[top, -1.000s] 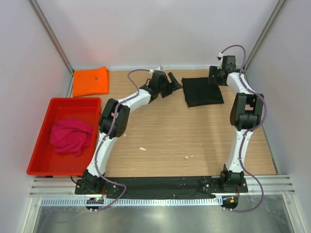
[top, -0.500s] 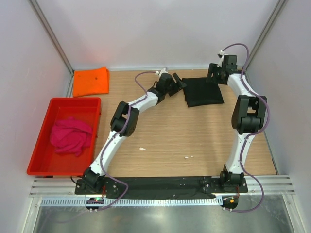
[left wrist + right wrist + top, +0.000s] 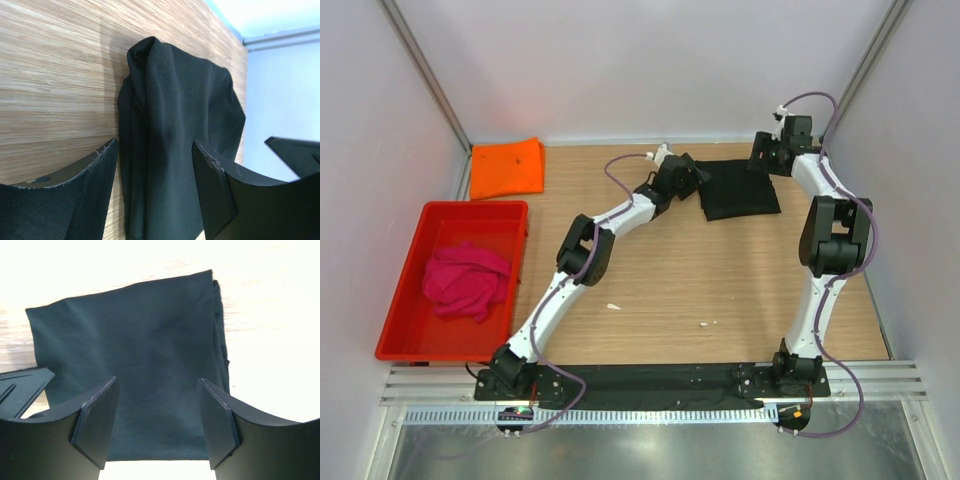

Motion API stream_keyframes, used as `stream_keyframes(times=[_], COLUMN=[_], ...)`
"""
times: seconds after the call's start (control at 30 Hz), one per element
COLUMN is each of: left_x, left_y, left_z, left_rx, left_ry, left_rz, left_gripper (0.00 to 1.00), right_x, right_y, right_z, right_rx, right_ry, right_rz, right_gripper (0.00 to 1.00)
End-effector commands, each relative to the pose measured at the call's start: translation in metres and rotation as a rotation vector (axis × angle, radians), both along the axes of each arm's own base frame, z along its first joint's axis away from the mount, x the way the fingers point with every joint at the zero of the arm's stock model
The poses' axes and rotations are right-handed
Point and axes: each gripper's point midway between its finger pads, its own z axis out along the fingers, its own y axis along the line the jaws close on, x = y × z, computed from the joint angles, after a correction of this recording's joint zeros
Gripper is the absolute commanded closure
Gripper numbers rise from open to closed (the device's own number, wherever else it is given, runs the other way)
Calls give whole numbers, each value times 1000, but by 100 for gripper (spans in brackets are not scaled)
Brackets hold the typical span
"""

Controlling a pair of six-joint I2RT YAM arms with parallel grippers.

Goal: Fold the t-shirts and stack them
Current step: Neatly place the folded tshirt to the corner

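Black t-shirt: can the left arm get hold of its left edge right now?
Probably yes. The left gripper is open at the left edge of the black t-shirt, folded cloth showing between its fingers, nothing in the way. The right gripper is open at the far right side.

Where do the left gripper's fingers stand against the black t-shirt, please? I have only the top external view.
Observer: The left gripper is open, with its fingers on either side of the black t-shirt's layered edge.
Operator: Thank you. And the other arm?
Observer: The right gripper is open too, with the shirt's smooth top showing between its fingers. I cannot tell whether it touches the cloth.
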Motion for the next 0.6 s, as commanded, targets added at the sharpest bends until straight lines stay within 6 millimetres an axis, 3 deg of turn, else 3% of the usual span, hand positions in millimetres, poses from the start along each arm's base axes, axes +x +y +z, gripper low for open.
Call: stream_keyframes(times=[0.0, 0.07, 0.33, 0.43, 0.47, 0.5, 0.53, 0.57], left_x=[-2, -3, 0, 1, 1, 3, 7, 6], left_y=[2, 0, 0, 1, 1, 5, 4, 8], left_z=[-30, -40, -46, -48, -49, -50, -37, -41], left_rx=[27, 19, 0, -8, -8, -3, -17, -4], left_ry=[66, 84, 94, 93, 97, 98, 68, 75], left_rz=[72, 80, 94, 92, 85, 84, 79, 82], left_gripper=[38, 40, 52, 70, 83, 89, 97, 100], right_x=[5, 5, 3, 3, 2, 2, 0, -1], right_y=[-5, -6, -10, -8, -7, -7, -6, -4], right_z=[52, 53, 52, 52, 53, 54, 54, 54], right_rx=[4, 8, 21, 36, 45, 46, 55, 57], right_ry=[-124, -128, -125, -125, -124, -124, -119, -117], right_rz=[-12, -13, -24, -24, -21, -24, -26, -22], right_gripper=[31, 31, 33, 34, 35, 36, 37, 37])
